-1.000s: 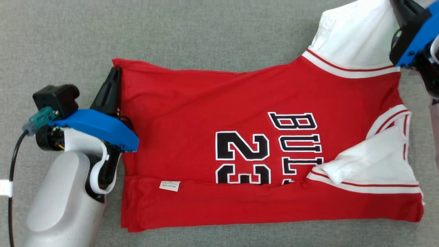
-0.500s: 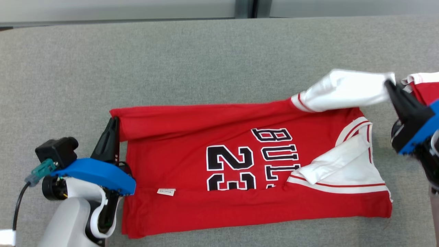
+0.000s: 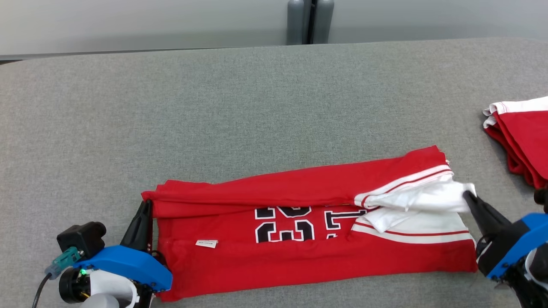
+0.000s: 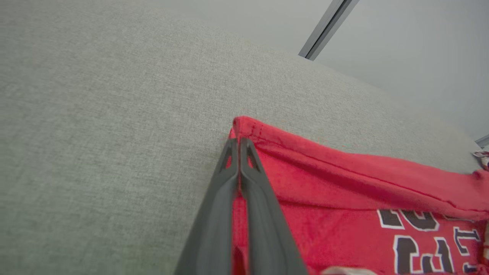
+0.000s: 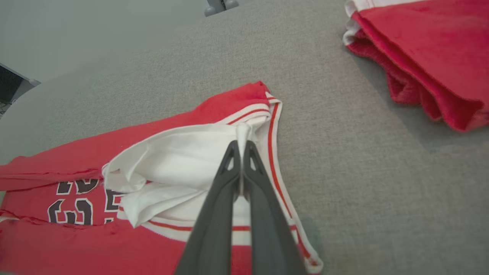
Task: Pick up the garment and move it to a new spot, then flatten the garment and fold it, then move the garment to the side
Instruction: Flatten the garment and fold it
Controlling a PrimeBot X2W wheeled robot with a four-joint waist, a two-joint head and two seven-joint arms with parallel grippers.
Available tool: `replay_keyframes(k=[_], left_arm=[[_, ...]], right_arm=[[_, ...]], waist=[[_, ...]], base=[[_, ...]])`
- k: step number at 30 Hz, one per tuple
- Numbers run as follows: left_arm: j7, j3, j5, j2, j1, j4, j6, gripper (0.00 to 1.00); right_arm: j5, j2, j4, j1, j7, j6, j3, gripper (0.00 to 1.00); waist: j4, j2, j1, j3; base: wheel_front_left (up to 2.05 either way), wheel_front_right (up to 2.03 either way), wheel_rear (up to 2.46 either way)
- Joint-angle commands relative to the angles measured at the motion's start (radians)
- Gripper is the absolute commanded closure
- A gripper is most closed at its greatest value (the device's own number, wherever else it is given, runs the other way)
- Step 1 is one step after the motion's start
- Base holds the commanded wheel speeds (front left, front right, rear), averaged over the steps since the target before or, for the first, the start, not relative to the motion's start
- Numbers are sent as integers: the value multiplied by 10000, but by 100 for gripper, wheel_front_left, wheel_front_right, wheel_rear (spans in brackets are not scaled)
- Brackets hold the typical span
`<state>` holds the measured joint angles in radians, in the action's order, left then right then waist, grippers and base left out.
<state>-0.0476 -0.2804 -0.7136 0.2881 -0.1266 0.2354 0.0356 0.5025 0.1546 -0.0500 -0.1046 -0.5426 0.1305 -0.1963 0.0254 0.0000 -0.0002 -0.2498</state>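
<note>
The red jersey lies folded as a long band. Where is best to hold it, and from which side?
Likely the jersey's short ends: hem corner from the left, white sleeve from the right, since it runs left to right. Left claw and right claw grip there.

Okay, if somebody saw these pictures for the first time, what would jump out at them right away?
The red jersey with black-and-white lettering jumps out, lying as a long folded strip across the near part of the grey table. The left gripper is shut on its left end and the right gripper on the white sleeve at its right end. A second red garment lies at the table's far right.
</note>
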Motion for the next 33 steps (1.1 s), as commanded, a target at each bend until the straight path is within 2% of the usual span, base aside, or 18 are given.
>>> replay_keyframes(k=[1,3,5,6,7,10,14,21,26,33], left_arm=[[-82,-35,18,31,37,19,57,100],[-84,-48,31,25,103,76,87,100],[-104,-59,43,24,131,147,95,51],[-124,-69,60,25,155,185,101,0],[-143,-71,69,25,178,218,127,0],[-278,-63,119,37,238,257,150,0],[-924,1,356,109,170,201,77,0],[-1992,210,1081,307,-424,216,-136,0],[-2144,271,1541,97,-853,386,-195,0],[-2171,176,1685,-31,-1294,1112,-508,0]], right_arm=[[-37,-91,-115,240,-35,5,-75,100],[-31,-273,-191,506,-160,5,-178,100],[15,-457,-228,782,-419,5,-246,100],[14,-514,-311,866,-504,5,-256,51],[-2,-574,-346,954,-594,5,-302,0],[-200,-699,-517,1310,-890,5,-401,0],[-498,-816,-844,1325,-692,5,-793,0],[-1178,-911,-884,720,-744,5,-958,0],[-1845,-887,-232,156,-989,5,-811,0],[-2778,-680,1712,-815,-1222,5,-606,0]], waist=[[1,0,2,13],[4,0,2,37],[15,0,2,81],[18,0,2,103],[21,0,2,125],[17,0,2,208],[-76,0,2,353],[-238,0,2,667],[-317,0,2,843],[-362,0,2,908]], base=[[0,0,0],[0,0,0],[0,0,0],[0,0,0],[0,0,0],[0,0,0],[0,0,0],[0,0,0],[0,0,0],[0,0,0]])
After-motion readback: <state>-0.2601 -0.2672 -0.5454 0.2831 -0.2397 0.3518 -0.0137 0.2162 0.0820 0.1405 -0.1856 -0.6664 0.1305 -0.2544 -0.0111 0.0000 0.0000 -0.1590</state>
